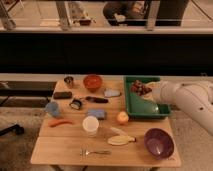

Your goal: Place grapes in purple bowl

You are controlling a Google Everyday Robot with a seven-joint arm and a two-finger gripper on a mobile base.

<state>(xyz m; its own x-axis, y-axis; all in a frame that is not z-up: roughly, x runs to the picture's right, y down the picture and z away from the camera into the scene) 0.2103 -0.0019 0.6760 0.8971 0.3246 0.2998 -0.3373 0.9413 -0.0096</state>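
Note:
The grapes (140, 88), a small dark reddish cluster, sit at the tip of my gripper (143, 90), which is shut on them. It holds them over the back left part of the green tray (145, 111). My white arm reaches in from the right edge. The purple bowl (159, 142) stands empty at the front right corner of the wooden table, well in front of the gripper and beyond the tray's front rim.
On the table are a red bowl (92, 81), an orange fruit (122, 118), a white cup (90, 123), a banana (121, 139), a fork (95, 151), a carrot (60, 121), a blue cup (52, 108) and a blue sponge (97, 113).

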